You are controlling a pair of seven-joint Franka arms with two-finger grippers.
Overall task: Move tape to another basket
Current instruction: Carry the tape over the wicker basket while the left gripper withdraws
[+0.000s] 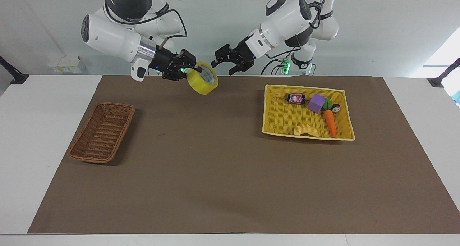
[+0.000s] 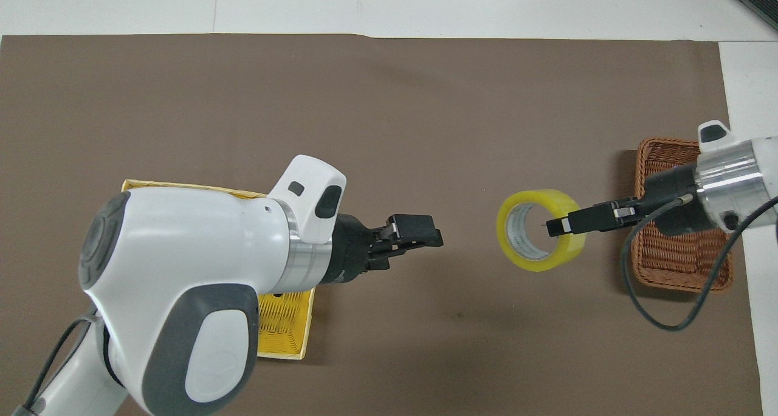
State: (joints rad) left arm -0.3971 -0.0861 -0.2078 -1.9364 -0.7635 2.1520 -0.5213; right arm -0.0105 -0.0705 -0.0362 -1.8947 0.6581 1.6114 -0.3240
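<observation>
Up in the air at the robots' edge of the brown mat point(image 1: 215, 174), the right gripper point(image 1: 193, 67) pinches the rim of the wide translucent yellow tape roll point(image 1: 202, 83), which hangs from its fingertips. Just beside it, the left gripper point(image 1: 221, 60) hovers with fingers spread and nothing in them, clear of the roll. Farther out, below the right gripper toward that arm's end, the small dark-brown woven wicker basket point(image 1: 102, 132) sits on the mat; the bright-yellow woven tray point(image 1: 276, 116) of toys lies toward the left arm's end.
</observation>
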